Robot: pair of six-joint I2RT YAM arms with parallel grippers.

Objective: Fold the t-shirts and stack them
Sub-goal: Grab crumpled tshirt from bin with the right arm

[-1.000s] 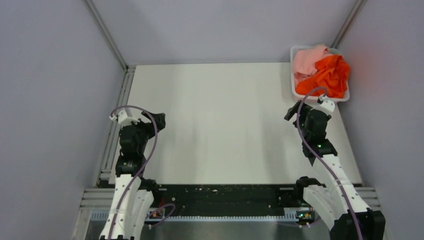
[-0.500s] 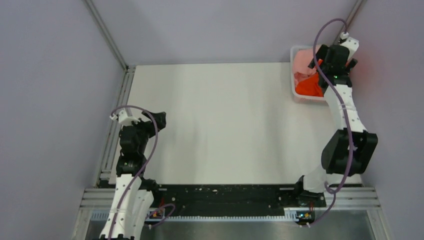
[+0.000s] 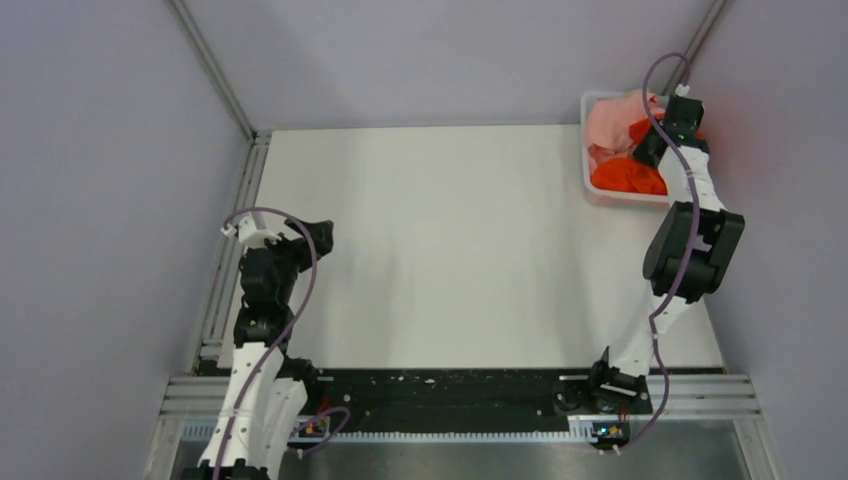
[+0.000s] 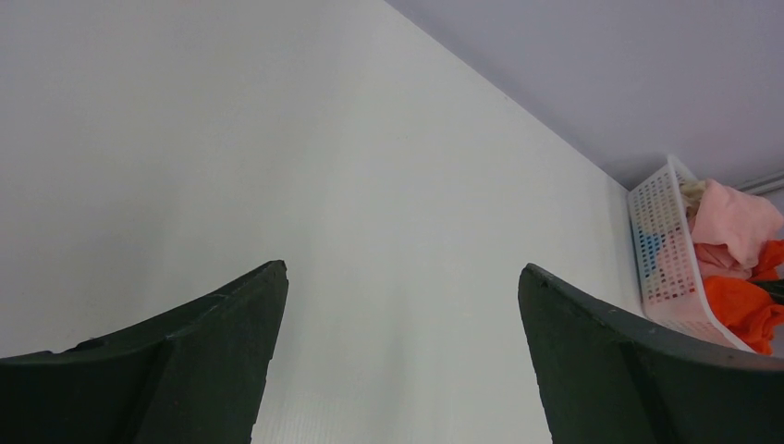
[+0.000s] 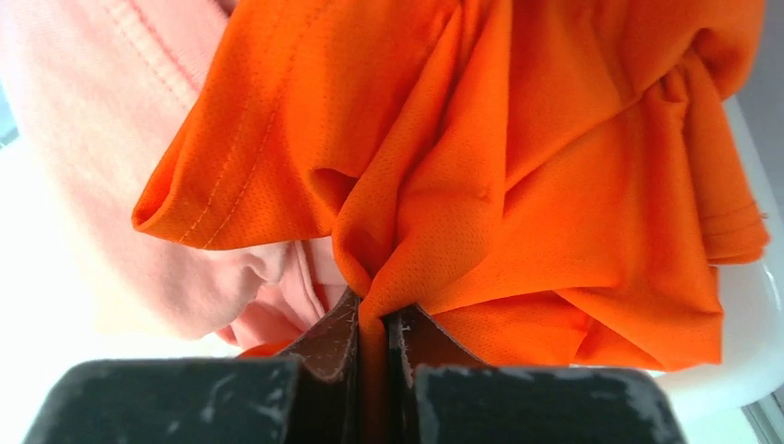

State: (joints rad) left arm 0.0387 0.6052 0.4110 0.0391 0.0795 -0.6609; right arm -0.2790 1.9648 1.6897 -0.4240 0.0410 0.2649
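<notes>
At the white mesh basket (image 4: 661,250), right gripper (image 5: 372,319) pinches a crumpled fold of knit orange tee (image 5: 555,185); left gripper (image 4: 402,268) spread wide.

Seen from above, the right arm (image 3: 692,240) hides much of the orange t-shirt (image 3: 620,181) (and the basket's (image 3: 584,150) right side).

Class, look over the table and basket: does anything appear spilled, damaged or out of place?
Nothing stands out. The orange t-shirt and pink t-shirt lie crumpled in the basket, as unfolded laundry would. The right gripper pinches an orange fold. Nothing has spilled.
</notes>
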